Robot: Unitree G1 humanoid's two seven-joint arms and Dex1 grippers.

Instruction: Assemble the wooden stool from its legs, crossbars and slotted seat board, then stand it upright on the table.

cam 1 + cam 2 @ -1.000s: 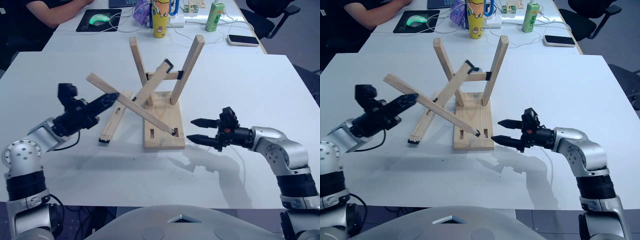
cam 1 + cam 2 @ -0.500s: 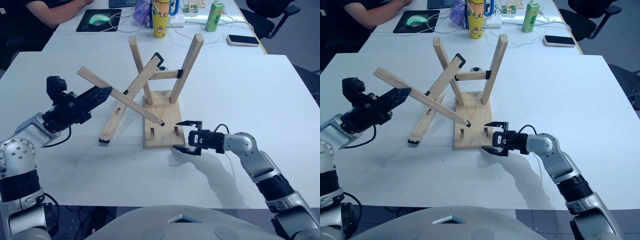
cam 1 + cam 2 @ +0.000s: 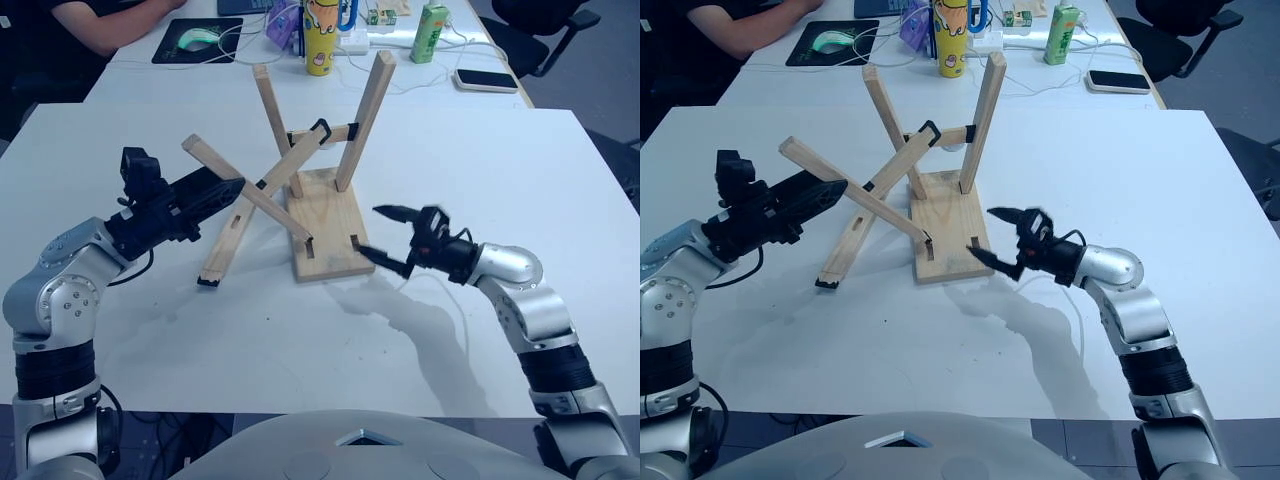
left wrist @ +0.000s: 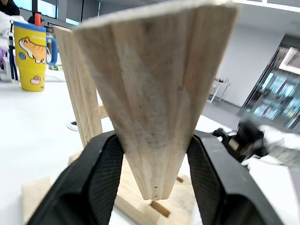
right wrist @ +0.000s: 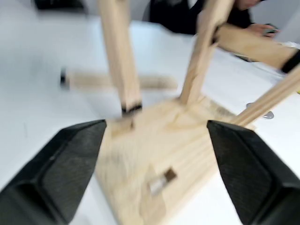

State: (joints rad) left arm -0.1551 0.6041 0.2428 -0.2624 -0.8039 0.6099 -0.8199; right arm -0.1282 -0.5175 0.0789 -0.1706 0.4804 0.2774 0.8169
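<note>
Gripping the upper end of a slanted wooden leg [image 3: 268, 208], the left pincer [image 3: 226, 192] is clamped tight on it, apparently steering its lower end into a slot in the seat board [image 3: 330, 215]. The right pincer [image 3: 374, 232] gapes wide and empty, fingers astride the board's near right corner, probably to steady it. The board lies flat mid-surface, two upright legs [image 3: 369, 110] joined by a crossbar [image 3: 336, 133]; a loose leg [image 3: 222, 250] lies left. Behind the white surface [image 3: 480, 150], another desk holds a yellow mug [image 3: 320, 38], green carton [image 3: 430, 32] and phone [image 3: 485, 80]
</note>
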